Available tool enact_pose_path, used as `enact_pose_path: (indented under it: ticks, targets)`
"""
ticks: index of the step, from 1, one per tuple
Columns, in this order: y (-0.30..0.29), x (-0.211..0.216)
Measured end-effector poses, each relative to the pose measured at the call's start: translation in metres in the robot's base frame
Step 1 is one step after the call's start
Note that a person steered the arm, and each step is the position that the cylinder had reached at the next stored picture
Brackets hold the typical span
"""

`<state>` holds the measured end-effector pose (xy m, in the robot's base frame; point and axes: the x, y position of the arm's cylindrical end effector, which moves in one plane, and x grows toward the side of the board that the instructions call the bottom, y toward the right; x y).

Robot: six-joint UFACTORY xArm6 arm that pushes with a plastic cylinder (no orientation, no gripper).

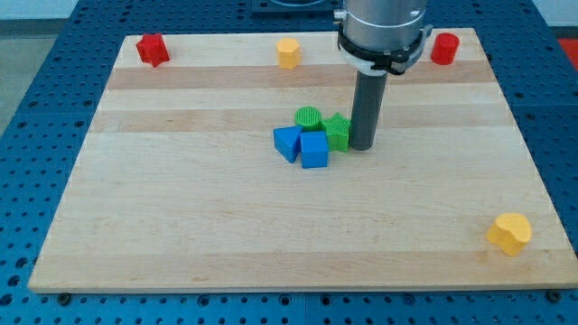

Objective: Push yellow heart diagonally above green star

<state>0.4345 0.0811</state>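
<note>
The yellow heart lies near the board's bottom right corner. The green star sits in a tight cluster at the board's middle, partly hidden by my rod. My tip rests on the board right against the star's right side, far up and to the left of the yellow heart.
The cluster also holds a green cylinder and two blue blocks. A red block is at the top left, a yellow block at the top middle, a red cylinder at the top right. The wooden board ends in blue pegboard all round.
</note>
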Motion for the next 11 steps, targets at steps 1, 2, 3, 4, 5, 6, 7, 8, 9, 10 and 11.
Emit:
enact_pose_path:
  ticks: [1, 2, 3, 4, 5, 6, 7, 8, 9, 10, 11]
  targets:
    - [0.009, 0.005]
    - [0.018, 0.022]
    - [0.032, 0.031]
    - [0.056, 0.037]
    - [0.080, 0.041]
    - [0.105, 0.050]
    - [0.131, 0.062]
    - [0.155, 0.073]
    - [0.173, 0.080]
    - [0.180, 0.093]
    - [0.187, 0.111]
